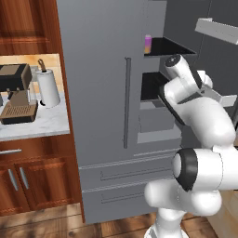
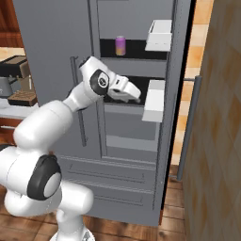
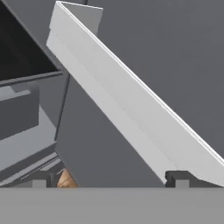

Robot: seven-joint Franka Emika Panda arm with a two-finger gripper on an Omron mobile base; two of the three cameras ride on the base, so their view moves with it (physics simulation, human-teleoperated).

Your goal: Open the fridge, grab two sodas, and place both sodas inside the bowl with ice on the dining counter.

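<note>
The white arm (image 2: 42, 127) rises close before the cameras and reaches into the fridge (image 1: 100, 107), whose right door stands open, its gripper (image 3: 109, 178) spread wide and empty facing a white door bin (image 3: 131, 100), while the pink-purple soda (image 2: 120, 45) stands on the upper black shelf (image 2: 136, 49).

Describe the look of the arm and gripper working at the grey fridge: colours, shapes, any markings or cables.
The arm is glossy white, built of rounded, bulbous segments joined by dark grey to black rings and round joint caps. No cables or markings show on it. The gripper ends in two small, dark grey, blocky fingers; its white hand body carries a dark underside.
</note>
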